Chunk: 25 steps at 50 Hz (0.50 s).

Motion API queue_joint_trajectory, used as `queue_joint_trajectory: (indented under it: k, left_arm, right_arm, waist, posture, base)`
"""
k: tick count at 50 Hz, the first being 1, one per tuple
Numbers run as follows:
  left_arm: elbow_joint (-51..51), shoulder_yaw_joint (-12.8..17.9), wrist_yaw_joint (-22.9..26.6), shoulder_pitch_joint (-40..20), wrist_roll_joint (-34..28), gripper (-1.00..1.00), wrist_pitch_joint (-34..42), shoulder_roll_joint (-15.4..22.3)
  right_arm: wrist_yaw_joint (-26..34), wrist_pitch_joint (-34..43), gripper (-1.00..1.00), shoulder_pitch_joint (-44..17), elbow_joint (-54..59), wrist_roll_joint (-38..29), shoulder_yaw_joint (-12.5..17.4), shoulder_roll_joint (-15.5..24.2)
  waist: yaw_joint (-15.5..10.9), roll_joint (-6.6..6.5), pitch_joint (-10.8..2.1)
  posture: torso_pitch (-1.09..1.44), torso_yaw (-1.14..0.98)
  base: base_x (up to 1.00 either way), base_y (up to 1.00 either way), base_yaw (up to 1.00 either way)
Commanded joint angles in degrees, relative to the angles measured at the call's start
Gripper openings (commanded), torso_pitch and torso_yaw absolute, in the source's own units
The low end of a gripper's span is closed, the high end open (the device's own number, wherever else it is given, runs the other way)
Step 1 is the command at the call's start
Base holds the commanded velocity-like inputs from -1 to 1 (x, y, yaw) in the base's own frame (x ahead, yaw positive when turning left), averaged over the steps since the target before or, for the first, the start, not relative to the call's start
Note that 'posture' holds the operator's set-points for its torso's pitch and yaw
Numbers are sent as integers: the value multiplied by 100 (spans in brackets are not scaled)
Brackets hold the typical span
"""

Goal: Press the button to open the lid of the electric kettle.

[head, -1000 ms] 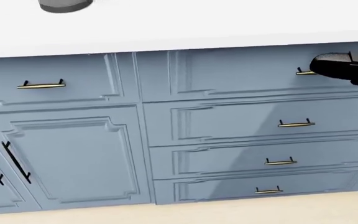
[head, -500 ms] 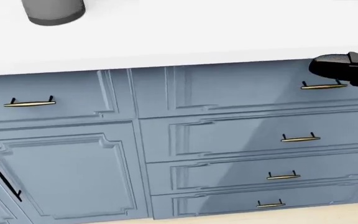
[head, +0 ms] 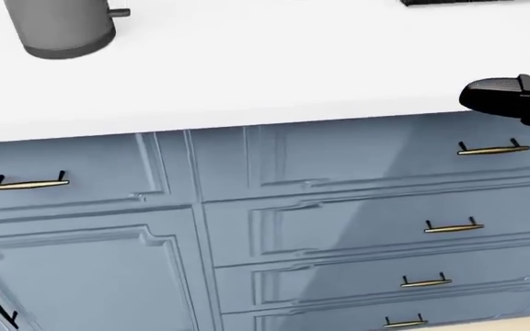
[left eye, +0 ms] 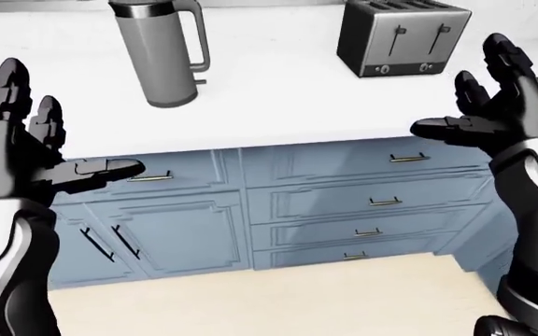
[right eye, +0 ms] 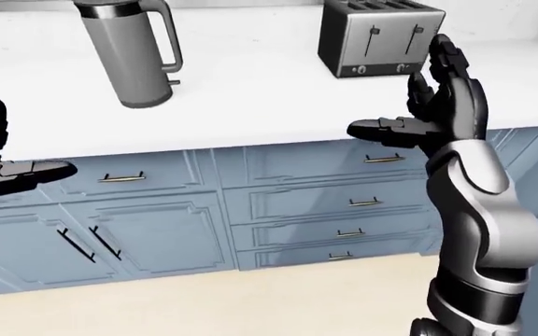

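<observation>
Two large surfaces are seen in the eye views: the white counter [left eye: 278, 91] above and the blue cabinets [left eye: 343, 203] below it. The toaster [left eye: 402, 36] is set at upper right, the grey electric kettle [left eye: 160, 50] at upper left, its lid down. Both the left hand [left eye: 26, 154] and right hand [right eye: 437, 105] are held spread, well apart from it.

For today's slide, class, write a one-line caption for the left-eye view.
Both open black hands, left hand and right hand, raised before a white counter bearing a grey steel kettle and silver toaster.
</observation>
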<state>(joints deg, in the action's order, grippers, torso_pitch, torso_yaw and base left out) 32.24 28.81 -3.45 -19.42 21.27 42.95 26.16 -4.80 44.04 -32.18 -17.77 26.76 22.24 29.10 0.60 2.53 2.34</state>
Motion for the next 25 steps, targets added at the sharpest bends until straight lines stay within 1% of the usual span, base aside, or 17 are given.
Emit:
queue_joint_trajectory:
  k: [1, 4, 6, 8, 9, 10, 11, 12, 14, 16, 19, 20, 21, 22, 23, 24, 25]
  left_arm:
    - [190, 163, -50, -160, -25, 100, -186, 145]
    - [193, 166, -62, -169, -10, 100, -180, 152]
    - [198, 181, -84, -180, 23, 100, -156, 156]
    - [205, 185, -94, -177, 39, 100, -145, 161]
    - [214, 189, -101, -184, 49, 100, -132, 173]
    - [218, 197, -104, -184, 59, 100, -128, 179]
    - [217, 196, -99, -161, 59, 100, -146, 175]
    - [211, 199, -93, -137, 56, 100, -166, 168]
    - [208, 209, -107, -163, 76, 100, -136, 186]
    - [204, 197, -110, -156, 76, 100, -149, 184]
    - [214, 201, -114, -150, 84, 100, -145, 186]
    - [213, 195, -117, -148, 81, 100, -149, 184]
    - [207, 192, -116, -147, 74, 100, -156, 187]
    - [208, 199, -115, -141, 76, 100, -158, 186]
    - [210, 202, -112, -132, 75, 100, -160, 184]
    - [211, 204, -114, -133, 76, 100, -157, 185]
    - [205, 202, -113, -137, 76, 100, -163, 185]
  right_arm:
    - [37, -165, 100, -215, -227, 46, 6, 78]
    - [33, -155, 100, -232, -222, 54, 7, 85]
    - [27, -147, 100, -244, -222, 62, 9, 92]
    - [26, -143, 100, -245, -224, 70, 12, 96]
    - [27, -146, 100, -242, -226, 67, 7, 100]
    - [25, -137, 100, -241, -235, 76, 13, 100]
    - [25, -139, 100, -234, -236, 77, 15, 101]
    - [25, -139, 100, -232, -236, 77, 16, 103]
    - [24, -138, 100, -232, -237, 77, 12, 103]
    - [30, -142, 100, -215, -247, 74, 5, 97]
    - [32, -130, 100, -222, -257, 83, 19, 105]
    - [29, -141, 100, -219, -243, 76, 20, 103]
    - [31, -152, 100, -210, -243, 69, 12, 98]
    - [33, -154, 100, -206, -245, 68, 10, 94]
    - [37, -157, 100, -202, -243, 63, 7, 94]
    - [40, -156, 100, -203, -242, 63, 11, 95]
    - [42, -158, 100, -204, -237, 62, 11, 95]
  waist:
    - [-49, -5, -133]
    - [-39, -154, -60]
    - [-16, -306, -31]
    - [17, -551, -70]
    - [27, -746, -142]
    - [58, -741, -216]
    - [-25, -668, -110]
    - [-13, -693, -71]
    - [-50, -570, -107]
    - [-58, -452, -89]
    - [-91, -202, -21]
    - [-103, -84, -41]
    - [-108, 97, -87]
    - [-87, 13, -86]
    - [-49, -4, -88]
    - [-68, 54, -78]
    - [-41, 35, -110]
  posture:
    - [0, 0]
    - [0, 0]
    - [0, 0]
    - [0, 0]
    - [0, 0]
    - [0, 0]
    - [0, 0]
    - [0, 0]
    - [0, 0]
    - [0, 0]
    - [0, 0]
    - [0, 0]
    - [0, 0]
    - [0, 0]
    - [0, 0]
    - [0, 0]
    - [0, 0]
  base:
    - [14, 10, 0]
    - [14, 11, 0]
    - [14, 11, 0]
    - [14, 12, 0]
    - [14, 11, 0]
    - [14, 12, 0]
    - [13, 12, 0]
    - [13, 12, 0]
    - [14, 13, 0]
    - [14, 16, 0]
    - [15, 19, 0]
    - [15, 20, 0]
    - [14, 20, 0]
    - [14, 20, 0]
    - [15, 20, 0]
    - [13, 20, 0]
    - [14, 20, 0]
